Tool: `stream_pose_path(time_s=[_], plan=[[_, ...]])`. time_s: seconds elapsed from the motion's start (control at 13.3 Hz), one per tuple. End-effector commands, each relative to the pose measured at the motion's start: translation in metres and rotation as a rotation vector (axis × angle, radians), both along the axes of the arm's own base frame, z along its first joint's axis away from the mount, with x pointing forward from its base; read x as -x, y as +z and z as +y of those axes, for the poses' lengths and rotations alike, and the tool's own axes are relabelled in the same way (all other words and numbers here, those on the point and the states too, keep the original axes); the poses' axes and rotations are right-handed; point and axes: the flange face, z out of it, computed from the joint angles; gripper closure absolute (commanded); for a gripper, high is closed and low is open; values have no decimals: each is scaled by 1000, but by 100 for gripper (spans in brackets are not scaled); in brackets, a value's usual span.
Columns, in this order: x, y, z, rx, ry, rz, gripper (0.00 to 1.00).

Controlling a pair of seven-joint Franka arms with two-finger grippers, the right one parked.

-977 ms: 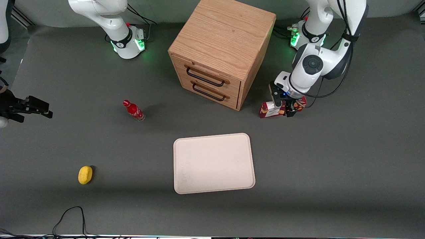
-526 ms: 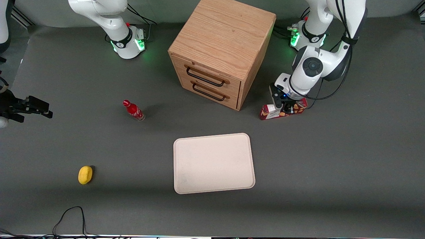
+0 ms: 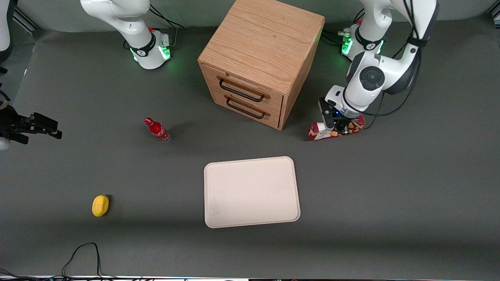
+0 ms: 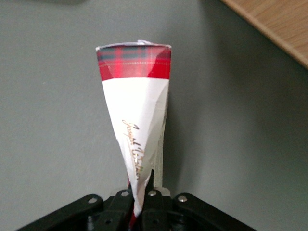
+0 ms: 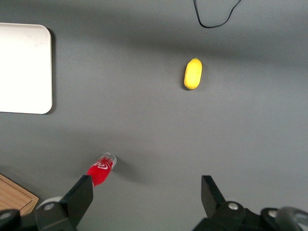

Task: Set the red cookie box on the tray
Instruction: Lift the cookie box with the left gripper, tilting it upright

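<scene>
**Box pinched, on the table**

The red cookie box (image 3: 334,131) lies on the grey table (image 3: 390,187) w/ my gripper (image 3: 338,127) down on its middle. In the wrist view the red cookie box (image 4: 136,120) runs straight out from between my fingers (image 4: 153,190), which are nearly together & squeeze the carton thin; its white label & tartan end point away from me. The tray (image 3: 252,192) sits well apart from my fingers, nearer the front camera, nothing on it. The wooden drawer cabinet (image 3: 259,58) stands just beside me. Small red bottle (image 3: 157,130) & yellow lemon (image 3: 100,205) are far off, toward the parked arm's end.
</scene>
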Motion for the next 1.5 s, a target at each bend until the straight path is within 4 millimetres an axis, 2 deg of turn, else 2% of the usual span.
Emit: stream_pose_path(time_s=[0.0,0.08,0.23,0.38,0.45,0.53,0.6,0.75,0.83,0.9,1.13,1.28,1.43], plan=[[-37,115,9,-12,42,29,100],[-48,149,15,-16,58,42,100],[-73,225,41,-7,113,33,100],[-84,294,64,-5,175,26,100],[-89,317,74,-19,230,36,100],[-94,334,76,-32,249,33,100],[-102,338,76,-33,254,38,100],[-118,324,63,-22,310,59,100],[-128,313,47,-24,407,63,100],[-138,301,15,-27,504,73,100],[-165,255,-65,-24,861,94,100],[-174,222,-118,25,998,63,100],[-184,190,-159,88,1154,43,100]])
